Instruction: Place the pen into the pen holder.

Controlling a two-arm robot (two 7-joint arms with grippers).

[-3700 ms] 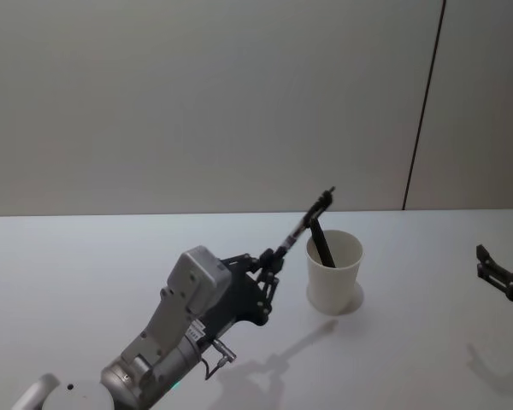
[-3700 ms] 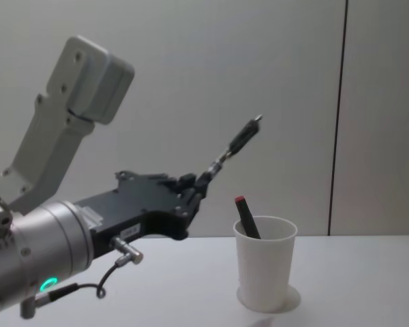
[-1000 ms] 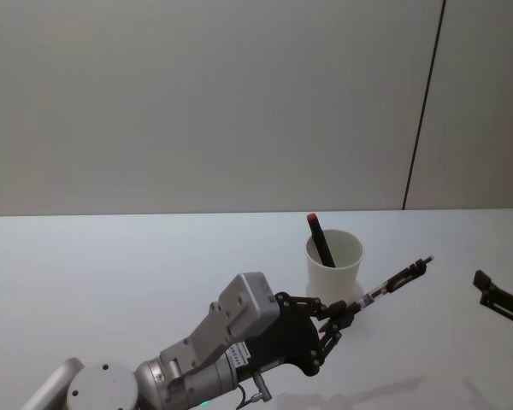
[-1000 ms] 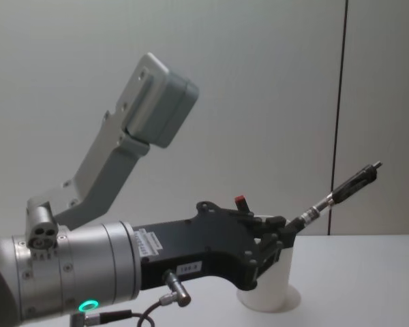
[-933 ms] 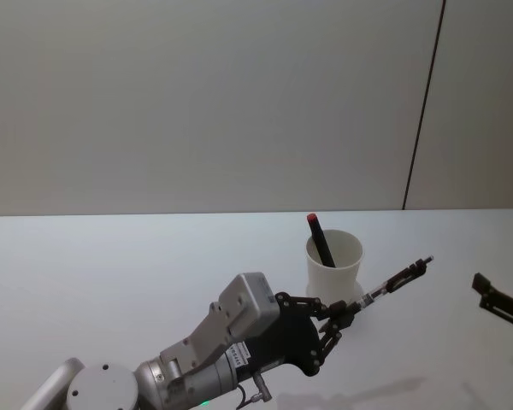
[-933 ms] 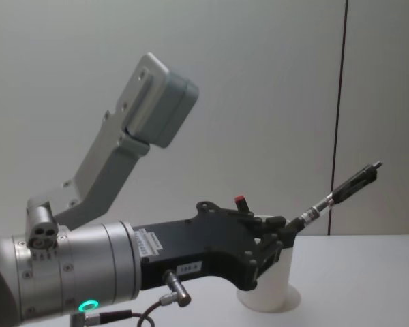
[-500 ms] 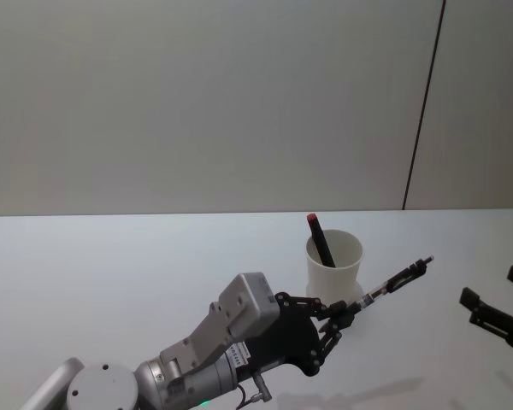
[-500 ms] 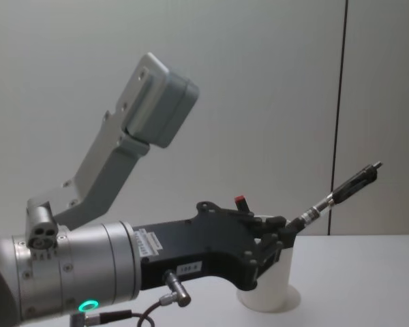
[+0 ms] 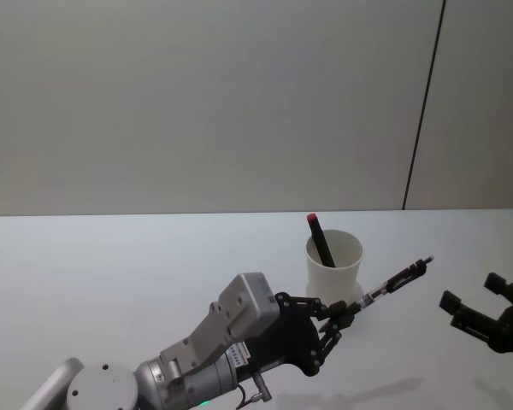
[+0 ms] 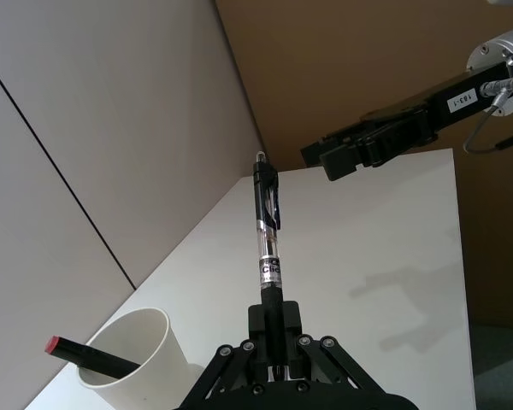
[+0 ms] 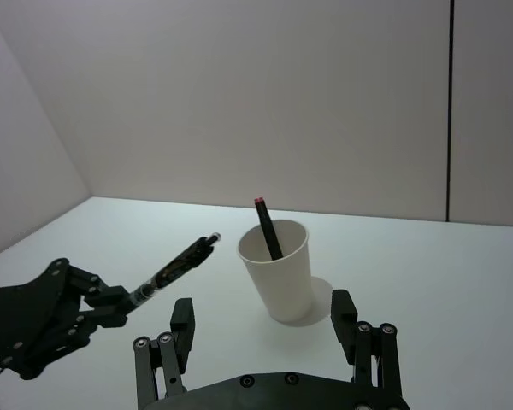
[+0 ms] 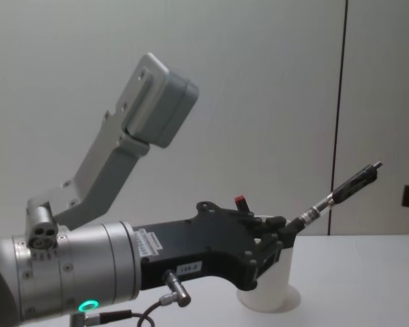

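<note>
Two grippers are at work above a white table [image 9: 103, 273]. The left gripper [image 9: 340, 314] is clamped on the tip end of the pen [image 9: 393, 282]. It sits just in front of the pen holder [image 9: 337, 266], near the holder's base. The pen slants up and away to the robot's right, clip end outermost. The pen is beside the holder, not above its opening, and it is held clear of the table.

The right gripper [image 9: 473, 292] hovers near the table's right side with its fingers spread wide. Its opening faces the pen's free end but is apart from it. This arrangement suggests a handover: the long exposed barrel gives the right gripper room to grasp. Alternatively, the left arm may need to swing the pen upright over the rim.

The holder stands upright on the table and already contains a dark marker [image 9: 320, 241] with a red cap. The marker leans against the rim on the side toward the robot's left, so the rest of the opening is free for the pen.

The table is smooth, matte and uncluttered. Behind it, a plain pale wall [image 9: 197, 102] carries one dark vertical seam [image 9: 423, 111].
</note>
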